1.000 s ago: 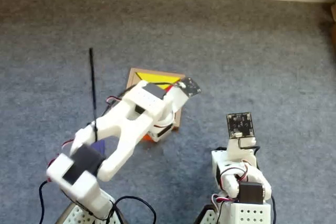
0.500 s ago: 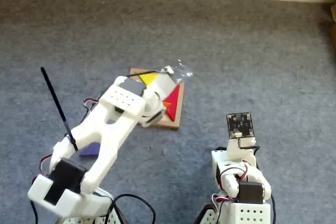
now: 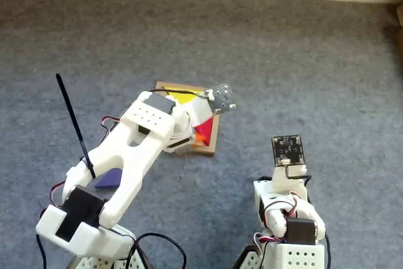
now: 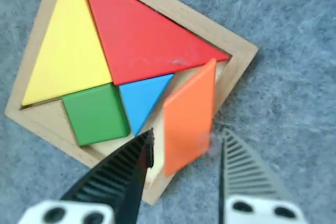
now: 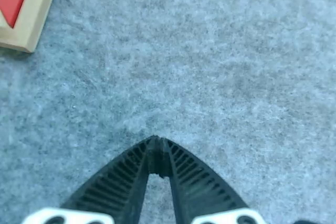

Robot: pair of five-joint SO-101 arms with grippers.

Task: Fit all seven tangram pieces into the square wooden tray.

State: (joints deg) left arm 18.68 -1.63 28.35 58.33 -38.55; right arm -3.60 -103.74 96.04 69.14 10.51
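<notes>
The left gripper [image 4: 186, 136] has its ribbed black fingers spread. A flat orange parallelogram [image 4: 189, 114] sits between them, tilted over the inner edge of the square wooden tray [image 4: 240, 55]. The right gripper [image 5: 157, 145] is closed on nothing above the grey carpet [image 5: 220, 51].
</notes>
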